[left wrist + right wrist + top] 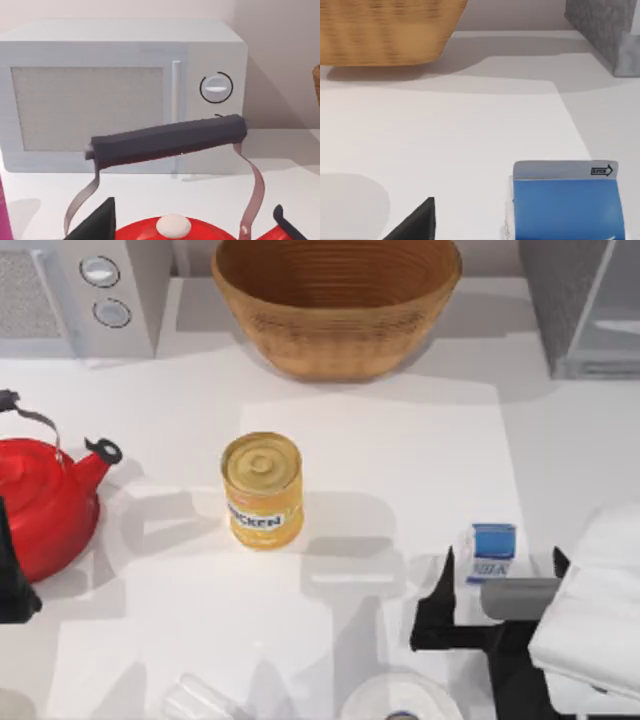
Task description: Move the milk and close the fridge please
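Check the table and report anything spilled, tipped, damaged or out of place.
Nothing stands out. The milk carton stands upright on the table's right side, just ahead of the right gripper. The chicken can, red kettle and wicker basket are upright too, with no spills visible.

One milk carton [490,551], one yellow can [262,490], one red kettle [42,502], one wicker basket [336,302], one microwave with two knobs [105,290], one grey fridge [585,305], two clear items at the desk's near edge

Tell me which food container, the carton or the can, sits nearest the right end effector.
The milk carton, white with a blue top, stands just beyond the right end effector. The yellow chicken can stands far off, mid-table.
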### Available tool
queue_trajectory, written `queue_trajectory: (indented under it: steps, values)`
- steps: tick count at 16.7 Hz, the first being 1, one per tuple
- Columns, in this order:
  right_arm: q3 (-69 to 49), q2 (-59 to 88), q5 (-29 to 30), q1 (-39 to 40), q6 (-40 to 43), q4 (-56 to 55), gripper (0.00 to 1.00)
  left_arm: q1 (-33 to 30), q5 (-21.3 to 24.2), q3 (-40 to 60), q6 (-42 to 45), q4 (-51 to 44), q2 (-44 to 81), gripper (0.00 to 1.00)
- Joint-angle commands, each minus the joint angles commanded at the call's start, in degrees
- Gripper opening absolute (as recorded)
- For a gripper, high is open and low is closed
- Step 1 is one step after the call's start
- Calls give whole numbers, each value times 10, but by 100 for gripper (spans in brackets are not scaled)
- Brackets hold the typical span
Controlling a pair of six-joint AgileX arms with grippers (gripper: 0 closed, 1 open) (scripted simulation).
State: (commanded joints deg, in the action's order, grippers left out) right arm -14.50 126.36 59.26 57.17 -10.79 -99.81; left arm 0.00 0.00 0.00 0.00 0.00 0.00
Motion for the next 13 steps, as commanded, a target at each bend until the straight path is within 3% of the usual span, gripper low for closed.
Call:
queue_trajectory:
  steps: [6,11,13]
  values:
    - [-43,15,-67,-69,23,10,100,0,0,0,0,0,0,100]
    - [-57,21,-74,-75,25,16,100,0,0,0,0,0,0,100]
    - [-57,21,-74,-75,25,16,85,0,0,0,0,0,0,100]
